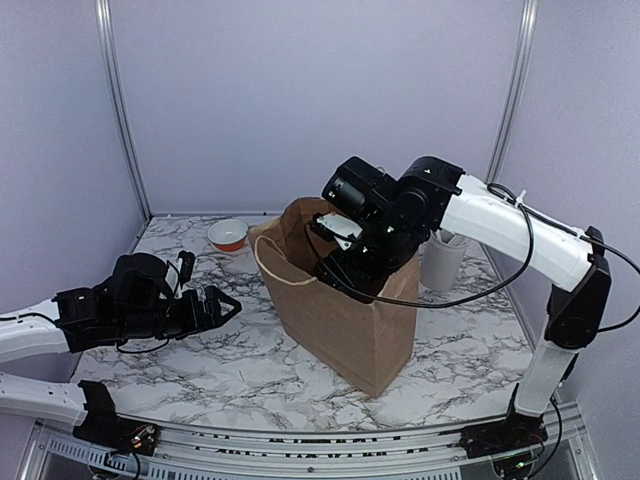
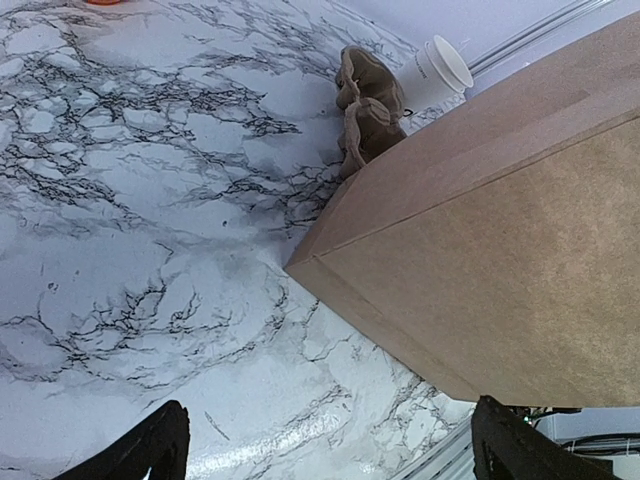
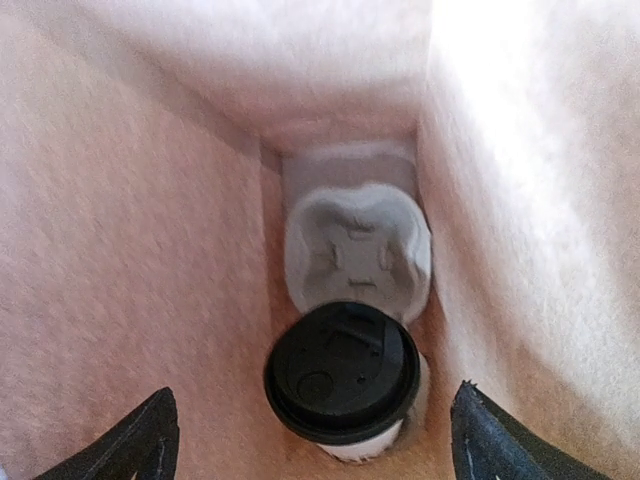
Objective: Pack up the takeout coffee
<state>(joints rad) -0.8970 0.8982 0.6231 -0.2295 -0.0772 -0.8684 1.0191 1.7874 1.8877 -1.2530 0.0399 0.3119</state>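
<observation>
Two grippers, both w/ fingers spread wide, neither pinching anything. Right gripper sunk into paper bag, facing down at a slant. Takeout coffee upright at bag bottom, black lid up, seemingly seated in near pocket of moulded pulp carrier; far pocket vacant. Cup directly below right fingers and centred between them, apart from both tips, no contact visible. Long axis of cup vertical, at a slant to gripper approach; still, a straight lift-out prob. clear of lid. Left gripper outside bag, low over marble table, to left of bag, well apart from cup. Right arm far nearer. Judged: coffee in bag, let go. Next likely a vertical withdrawal. Main risk: snagging bag walls, tight round wrist.
</observation>
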